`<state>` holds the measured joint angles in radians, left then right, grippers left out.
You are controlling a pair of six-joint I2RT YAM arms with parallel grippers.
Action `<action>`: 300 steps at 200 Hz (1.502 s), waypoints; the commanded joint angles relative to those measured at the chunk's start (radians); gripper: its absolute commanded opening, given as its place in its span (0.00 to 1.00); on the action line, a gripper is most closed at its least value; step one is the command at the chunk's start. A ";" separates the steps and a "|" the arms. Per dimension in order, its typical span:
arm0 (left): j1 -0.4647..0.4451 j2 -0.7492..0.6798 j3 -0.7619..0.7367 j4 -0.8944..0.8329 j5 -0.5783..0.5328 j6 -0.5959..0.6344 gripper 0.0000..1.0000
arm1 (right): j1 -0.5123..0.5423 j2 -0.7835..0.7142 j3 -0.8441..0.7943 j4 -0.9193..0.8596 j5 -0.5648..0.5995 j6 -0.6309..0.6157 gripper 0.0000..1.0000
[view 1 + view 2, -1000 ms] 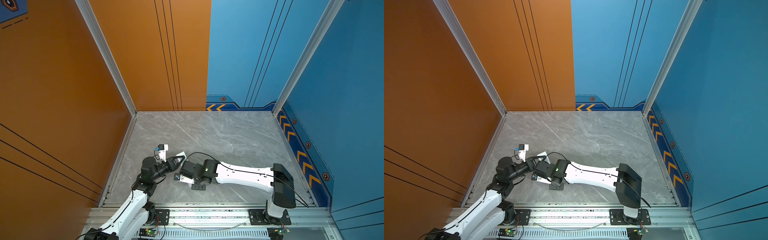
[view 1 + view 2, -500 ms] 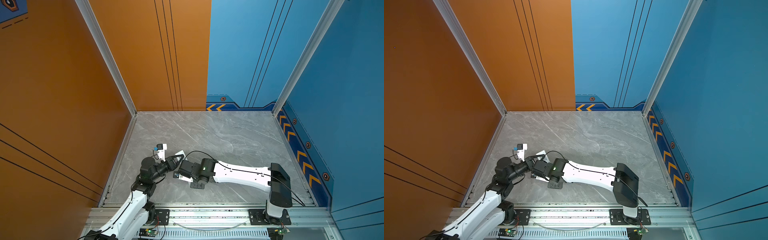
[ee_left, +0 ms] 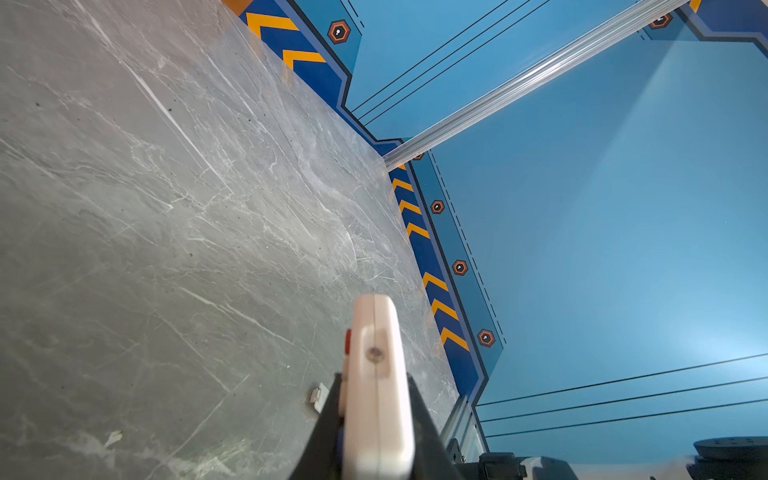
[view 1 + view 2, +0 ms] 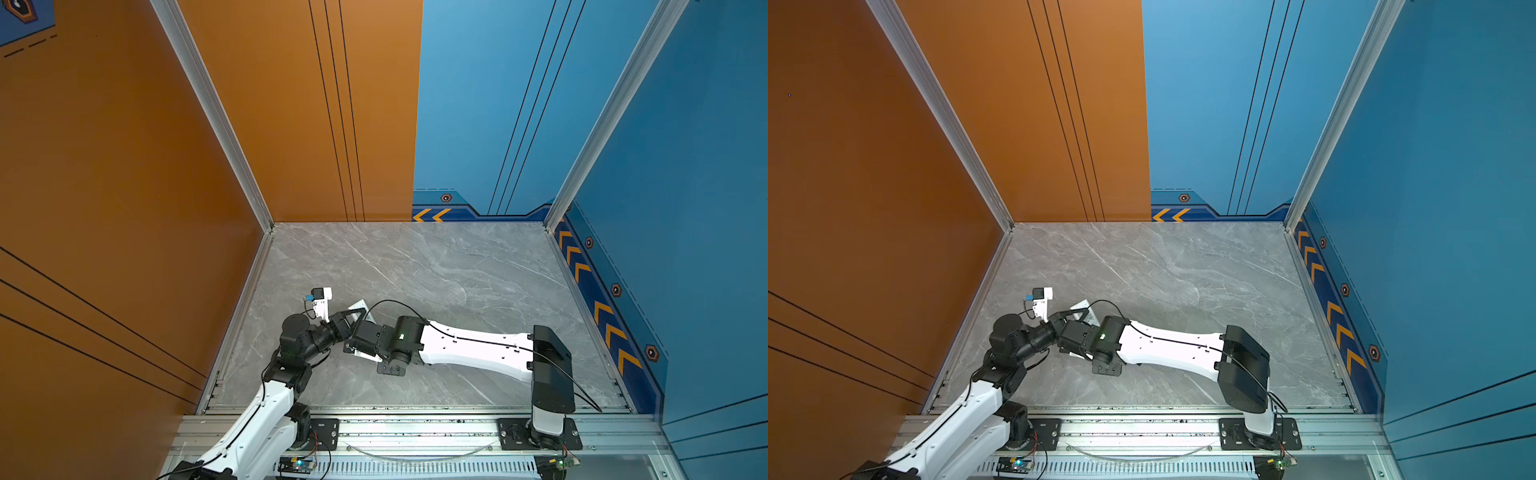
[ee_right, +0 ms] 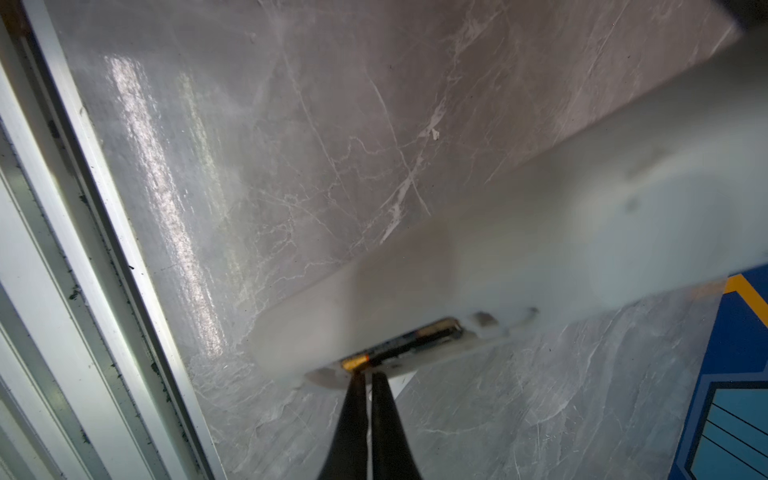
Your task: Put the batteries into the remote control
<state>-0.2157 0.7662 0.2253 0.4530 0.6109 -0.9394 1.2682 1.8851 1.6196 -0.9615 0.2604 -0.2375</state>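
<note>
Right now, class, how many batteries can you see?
1. One battery lies in the remote control's open compartment, at the shut right gripper's tips; a second may be hidden.

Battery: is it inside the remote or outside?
Inside: the battery lies in the open slot of the remote; the shut right gripper is at its gold end.
</note>
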 commanded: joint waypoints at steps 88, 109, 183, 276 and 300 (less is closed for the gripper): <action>-0.011 -0.014 0.020 0.048 0.151 -0.082 0.00 | -0.029 -0.029 -0.029 0.132 0.009 0.043 0.00; -0.008 -0.015 0.019 0.049 0.148 -0.082 0.00 | -0.032 -0.057 -0.052 0.145 0.007 0.046 0.00; 0.004 -0.016 0.019 0.028 0.140 -0.072 0.00 | -0.036 -0.139 -0.104 0.192 -0.010 0.058 0.10; 0.029 -0.033 0.023 -0.022 0.123 -0.054 0.00 | -0.048 -0.293 -0.203 0.244 -0.100 0.101 0.31; 0.035 -0.036 0.021 -0.022 0.124 -0.056 0.00 | -0.064 -0.340 -0.243 0.268 -0.131 0.130 0.39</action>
<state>-0.1909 0.7456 0.2249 0.4213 0.7116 -0.9886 1.2236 1.5982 1.4189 -0.7341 0.1795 -0.1505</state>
